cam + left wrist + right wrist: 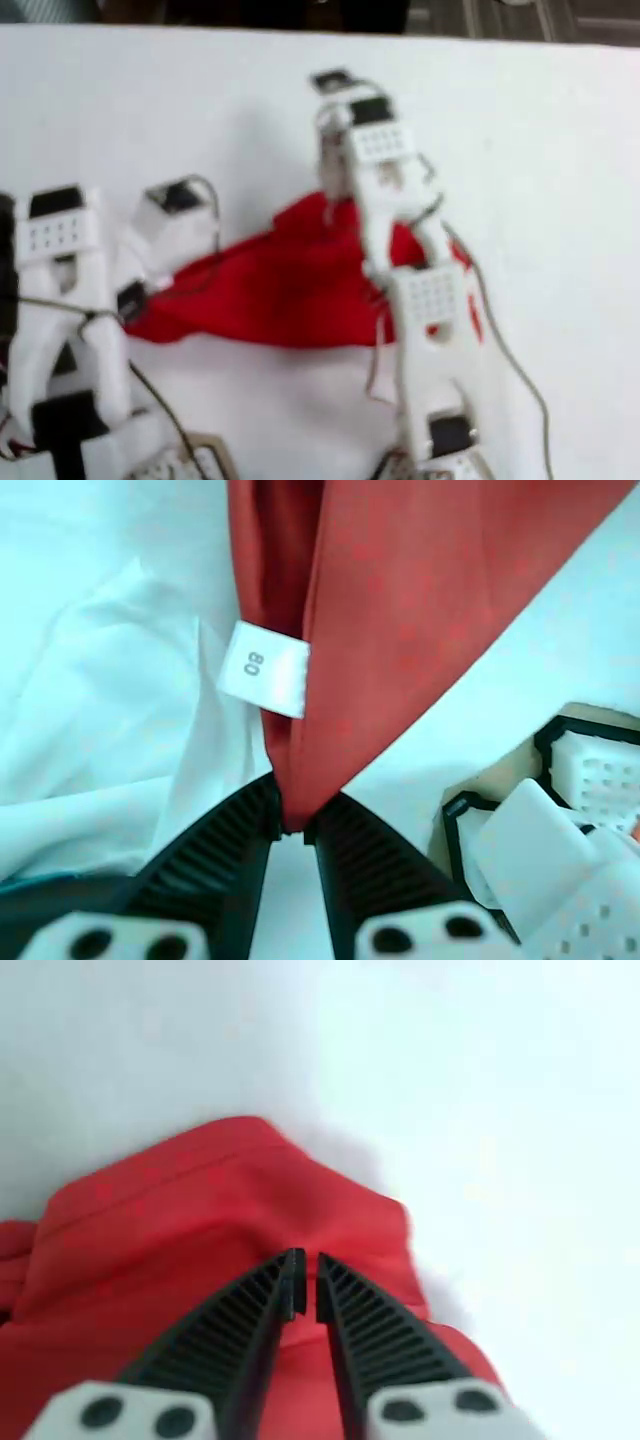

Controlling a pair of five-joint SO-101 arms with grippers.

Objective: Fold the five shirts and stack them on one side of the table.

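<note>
Place: this is looking like a robot lab or test room, not a home.
Robot arms: two white arms, the left arm [60, 290] and the right arm [425, 300], are standing side by side at one table [560, 150].
Wires: thin wires [512, 365] are hanging from the arms and trailing over the table.
Table: it is looking plain and white all over, like a work place.
Fingers: the left fingers [225, 845] and the right fingers [375, 1335] are black and ribbed, and both are pinching a red shirt [290, 285].
Machine parts: white and black plastic parts [590, 770] are sitting by a brown board [218, 447] at the near edge.
Behind: a dark strip of room [480, 18] is showing past the far edge.
</note>
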